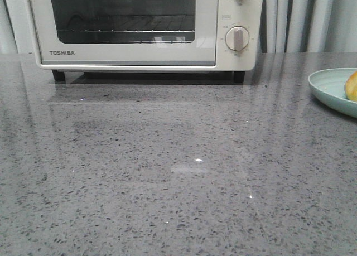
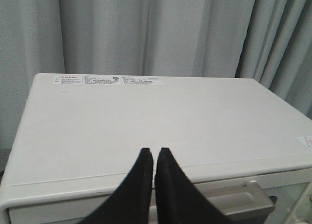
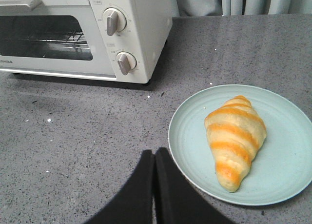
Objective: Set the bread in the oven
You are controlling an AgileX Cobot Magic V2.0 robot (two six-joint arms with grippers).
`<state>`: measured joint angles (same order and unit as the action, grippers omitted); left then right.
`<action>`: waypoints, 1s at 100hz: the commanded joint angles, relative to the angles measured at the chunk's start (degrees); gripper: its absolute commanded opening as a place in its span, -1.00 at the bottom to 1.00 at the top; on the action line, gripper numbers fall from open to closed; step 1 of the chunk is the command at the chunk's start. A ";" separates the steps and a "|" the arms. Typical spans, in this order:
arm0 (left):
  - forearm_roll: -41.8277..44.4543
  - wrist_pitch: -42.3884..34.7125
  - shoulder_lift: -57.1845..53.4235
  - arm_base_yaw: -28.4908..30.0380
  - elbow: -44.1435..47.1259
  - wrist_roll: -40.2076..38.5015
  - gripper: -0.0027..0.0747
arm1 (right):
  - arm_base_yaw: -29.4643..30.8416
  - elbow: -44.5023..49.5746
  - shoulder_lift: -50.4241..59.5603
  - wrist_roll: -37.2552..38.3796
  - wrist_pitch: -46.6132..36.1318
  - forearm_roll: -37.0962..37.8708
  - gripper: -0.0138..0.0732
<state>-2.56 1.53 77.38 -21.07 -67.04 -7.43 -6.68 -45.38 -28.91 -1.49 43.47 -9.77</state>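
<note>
Striped golden bread [image 3: 235, 140] lying on plate [image 3: 287, 151]; cream oven [image 1: 145, 27] door shut, well apart.

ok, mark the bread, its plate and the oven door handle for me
bread [image 3: 235, 139]: right wrist view, middle of the striped crust.
plate [image 3: 188, 136]: right wrist view, bare pale-green surface beside the roll.
oven door handle [image 2: 243, 197]: left wrist view, flat grey bar along the door's upper edge.

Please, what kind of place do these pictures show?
Probably a kitchen counter, perhaps a staged one. A Toshiba toaster oven stands on a grey speckled stone countertop, bread lies on a pale green plate, and grey curtains hang behind.
</note>
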 commanded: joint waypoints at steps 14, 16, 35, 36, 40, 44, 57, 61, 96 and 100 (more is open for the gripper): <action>0.44 -9.51 2.29 -1.88 -2.14 0.04 -0.99 | -0.10 -2.04 -0.81 -0.18 -3.19 -0.38 -0.84; 0.44 -9.78 2.53 -2.20 -2.14 0.04 -0.99 | -0.10 -2.04 -0.81 -0.18 -3.19 -0.38 -0.84; 0.68 -9.70 5.45 -3.19 -2.72 0.04 -0.99 | -0.10 -2.04 -0.81 -0.18 -3.19 -0.38 -0.84; 0.68 -9.70 5.57 -3.19 -2.72 0.04 -0.99 | -0.10 -2.04 -0.81 -0.18 -3.19 -0.38 -0.84; 0.68 -9.70 6.00 -3.19 -2.72 0.04 -0.99 | -0.10 -2.04 -0.81 -0.18 -3.08 -0.38 -0.84; 0.68 -9.70 6.29 -3.19 -2.72 0.04 -0.99 | -0.10 -2.04 -0.81 -0.18 -3.08 -0.38 -0.84; 0.68 -7.66 7.04 -3.19 -2.72 0.04 -0.99 | -0.10 -2.04 -0.81 -0.18 -2.98 -0.38 -0.84; 0.68 -6.28 7.04 -3.19 -2.72 0.04 -0.99 | -0.10 -2.04 -0.81 -0.18 -2.98 -0.38 -0.84; -0.56 -1.00 6.07 -3.65 2.61 0.04 -0.99 | -0.10 -2.62 -0.70 -0.18 -1.69 -0.38 -0.84; -0.83 1.19 5.03 -3.78 3.79 0.04 -0.99 | -0.10 -2.62 -0.70 -0.18 -1.42 -0.38 -0.84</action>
<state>-2.16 -1.30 85.02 -24.15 -64.74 -7.33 -6.68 -46.10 -28.91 -1.49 45.19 -9.77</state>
